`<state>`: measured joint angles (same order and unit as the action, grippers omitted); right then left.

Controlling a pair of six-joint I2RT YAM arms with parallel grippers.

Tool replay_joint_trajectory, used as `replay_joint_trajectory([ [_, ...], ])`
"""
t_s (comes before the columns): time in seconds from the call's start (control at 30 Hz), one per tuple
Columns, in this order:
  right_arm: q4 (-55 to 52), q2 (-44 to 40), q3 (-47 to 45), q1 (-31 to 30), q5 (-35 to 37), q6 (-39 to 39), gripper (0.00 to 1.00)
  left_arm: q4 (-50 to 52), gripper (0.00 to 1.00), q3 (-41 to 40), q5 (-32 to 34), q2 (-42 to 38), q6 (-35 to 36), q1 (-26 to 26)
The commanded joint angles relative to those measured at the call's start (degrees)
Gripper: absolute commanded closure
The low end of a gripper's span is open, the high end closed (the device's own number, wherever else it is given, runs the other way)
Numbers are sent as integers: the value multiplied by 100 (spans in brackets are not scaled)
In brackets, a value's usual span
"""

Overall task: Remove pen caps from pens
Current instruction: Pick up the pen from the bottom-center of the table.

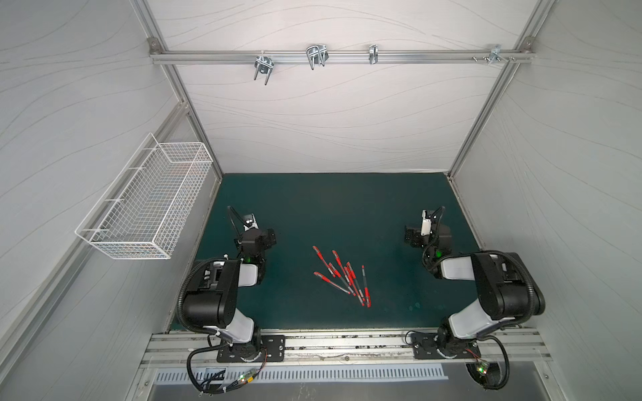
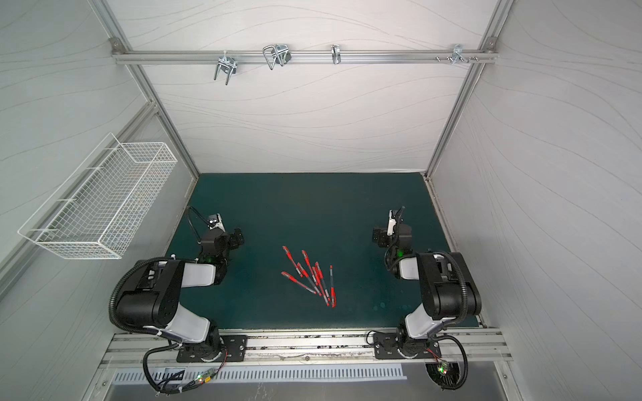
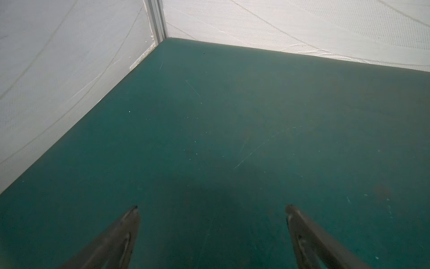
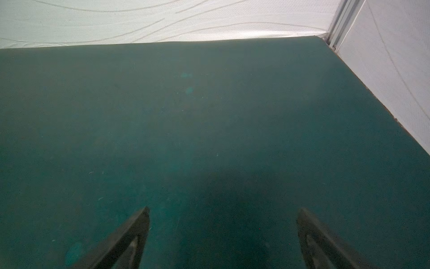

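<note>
Several pens (image 1: 344, 276) (image 2: 311, 277) lie in a loose, partly overlapping pile in the middle of the green mat (image 1: 347, 208), in both top views. Their barrels are red and grey, and red pen caps (image 1: 318, 253) (image 2: 286, 252) sit on their ends. My left gripper (image 3: 213, 207) hovers over bare mat far to the left of the pile, open and holding nothing; in a top view it (image 1: 255, 236) is near the left wall. My right gripper (image 4: 223, 209) is equally open and empty, well to the right of the pile (image 1: 425, 234). Neither wrist view shows a pen.
A white wire basket (image 1: 146, 205) hangs on the left wall above the mat. Metal hooks (image 1: 316, 55) hang from a rail across the back wall. White walls close the mat on three sides. The arm bases (image 1: 250, 347) (image 1: 441, 343) stand on the front rail.
</note>
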<state>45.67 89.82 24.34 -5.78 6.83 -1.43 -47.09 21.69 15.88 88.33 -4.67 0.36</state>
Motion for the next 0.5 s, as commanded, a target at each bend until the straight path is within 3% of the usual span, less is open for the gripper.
replay_joint_trajectory([
  [0.0,109,51,80,-33,10,120,1,-266,1,174,51,70,37,-14],
  [0.47,100,59,85,-29,-15,130,1,-257,1,164,-51,52,11,43],
])
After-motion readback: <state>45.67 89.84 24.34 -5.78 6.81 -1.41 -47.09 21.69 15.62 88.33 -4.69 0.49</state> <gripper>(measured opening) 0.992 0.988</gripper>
